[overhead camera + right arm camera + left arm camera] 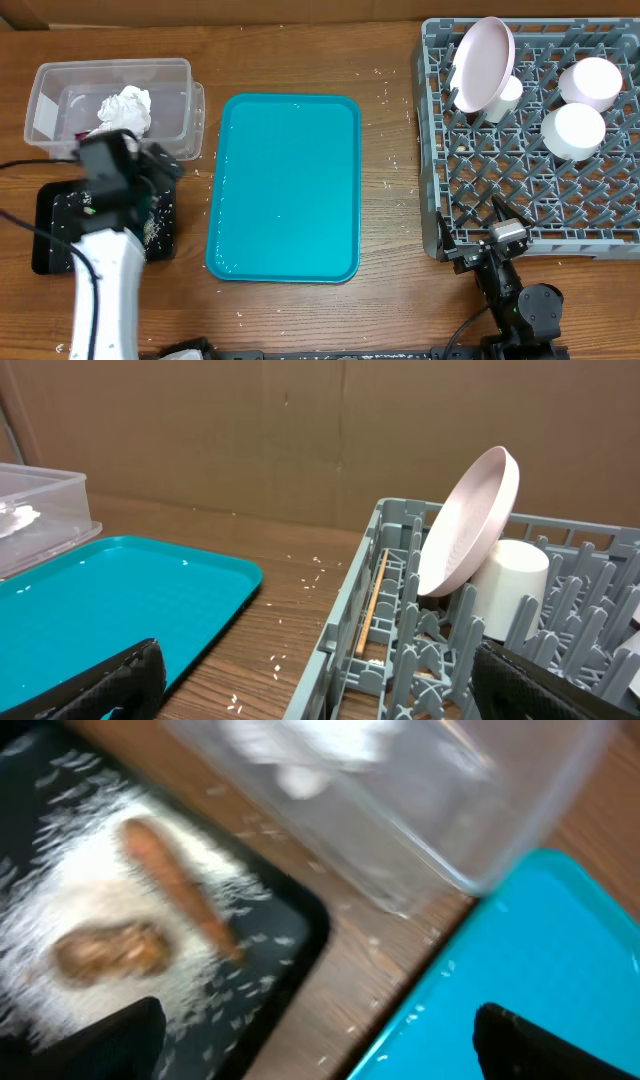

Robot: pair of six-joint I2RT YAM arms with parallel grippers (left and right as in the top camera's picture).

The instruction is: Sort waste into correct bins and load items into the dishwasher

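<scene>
The clear tub [60, 95] holds a crumpled white tissue [125, 108]. My left gripper [165, 175] hangs open and holds nothing, over the gap between the black tray [50, 235] and the teal tray [290, 190]. In the left wrist view the black tray [310, 920] carries rice [50, 910], a carrot piece [180, 885] and a brown lump [110, 952]. The grey rack [440, 150] holds a tilted plate [482, 62], a cup [510, 95], two bowls [590, 82] and chopsticks [372, 605]. My right gripper [472, 225] is open at the rack's front left corner.
Loose rice grains [315, 565] lie scattered on the wooden table between the teal tray [100, 600] and the rack [340, 650]. The clear tub [450, 810] stands close beside the black tray and the teal tray's corner [540, 950].
</scene>
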